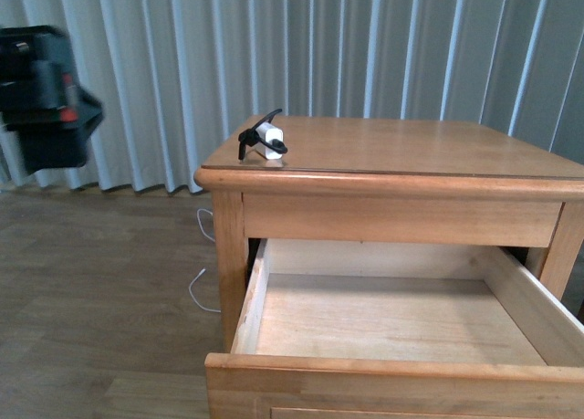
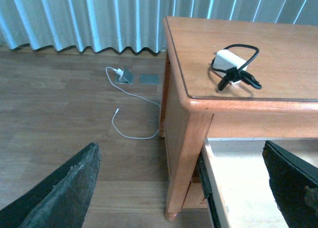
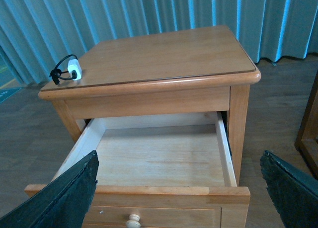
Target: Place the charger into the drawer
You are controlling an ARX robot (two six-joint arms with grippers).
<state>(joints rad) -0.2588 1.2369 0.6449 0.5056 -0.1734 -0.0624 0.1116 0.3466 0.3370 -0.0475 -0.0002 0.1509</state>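
Observation:
The charger [image 1: 266, 141], a small white plug block with black cable looped round it, lies on the cabinet top [image 1: 411, 150] near its front left corner. It also shows in the left wrist view [image 2: 231, 64] and the right wrist view [image 3: 73, 69]. Below the top, the drawer [image 1: 392, 369] is pulled far out, its pale inside bare and its round knob [image 3: 132, 220] on the front. My left arm [image 1: 46, 95] hangs left of the cabinet; the left gripper [image 2: 180, 146] is open beside the cabinet's corner leg. My right gripper [image 3: 180, 156] is open above and in front of the drawer [image 3: 164, 190].
A long thin white cable [image 2: 126, 128] trails over the wooden floor to a floor socket [image 2: 124, 78] left of the cabinet. Pale curtains [image 1: 365, 45] hang behind. Another piece of wooden furniture [image 3: 308, 133] stands beside the cabinet in the right wrist view.

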